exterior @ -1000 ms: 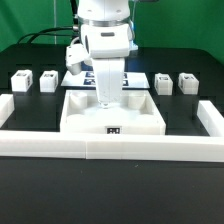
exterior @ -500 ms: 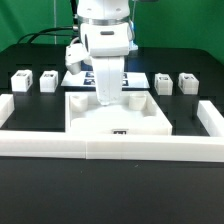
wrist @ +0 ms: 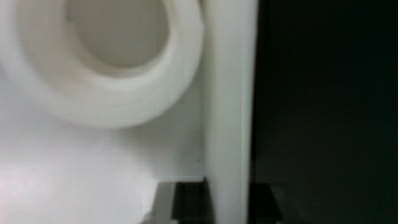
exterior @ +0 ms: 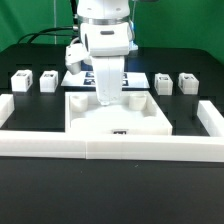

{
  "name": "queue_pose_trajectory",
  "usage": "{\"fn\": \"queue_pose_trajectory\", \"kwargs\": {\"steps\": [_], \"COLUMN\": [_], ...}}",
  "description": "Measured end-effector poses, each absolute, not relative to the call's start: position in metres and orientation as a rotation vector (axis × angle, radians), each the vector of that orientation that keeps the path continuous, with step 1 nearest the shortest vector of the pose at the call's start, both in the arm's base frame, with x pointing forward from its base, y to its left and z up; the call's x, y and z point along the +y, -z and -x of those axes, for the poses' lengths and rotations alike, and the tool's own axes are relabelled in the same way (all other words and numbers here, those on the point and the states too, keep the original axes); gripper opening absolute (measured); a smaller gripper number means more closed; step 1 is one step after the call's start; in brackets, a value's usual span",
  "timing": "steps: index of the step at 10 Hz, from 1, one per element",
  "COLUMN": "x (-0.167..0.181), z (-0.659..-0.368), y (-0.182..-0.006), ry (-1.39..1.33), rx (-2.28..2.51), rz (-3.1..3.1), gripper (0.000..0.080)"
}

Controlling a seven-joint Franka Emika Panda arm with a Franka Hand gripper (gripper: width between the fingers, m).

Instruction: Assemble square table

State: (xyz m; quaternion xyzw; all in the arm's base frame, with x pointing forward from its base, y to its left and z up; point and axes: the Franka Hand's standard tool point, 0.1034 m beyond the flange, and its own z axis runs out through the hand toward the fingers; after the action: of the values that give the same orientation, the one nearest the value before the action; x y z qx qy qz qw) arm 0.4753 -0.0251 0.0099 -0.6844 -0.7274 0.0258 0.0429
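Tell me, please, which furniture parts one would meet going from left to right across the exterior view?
first leg block → second leg block → square slab → third leg block → fourth leg block

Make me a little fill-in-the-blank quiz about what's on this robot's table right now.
1. The loose leg blocks in view number ____.
2. On the exterior view's right side stand ____ of them.
3. The gripper, down on the square slab, has its jaws ____.
4. The long border wall is coloured ____.
Missing words: four; two; shut; white.
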Motion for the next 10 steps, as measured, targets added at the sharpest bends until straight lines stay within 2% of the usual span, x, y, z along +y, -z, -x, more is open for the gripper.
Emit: {"fn": "queue_pose_trajectory", "kwargs": {"steps": [3,7,10], "x": [0.019,0.06,0.061], "z": [-0.491,-0.493,-0.493], "y": [-0.009,-0.014,-0.013], "ry": [-0.032,-0.1,-0.097], "rx": [-2.151,-2.072,-2.076], "rz": [2.173,2.175,2.186], "gripper": [0.0067,0.0067,0.0067]}}
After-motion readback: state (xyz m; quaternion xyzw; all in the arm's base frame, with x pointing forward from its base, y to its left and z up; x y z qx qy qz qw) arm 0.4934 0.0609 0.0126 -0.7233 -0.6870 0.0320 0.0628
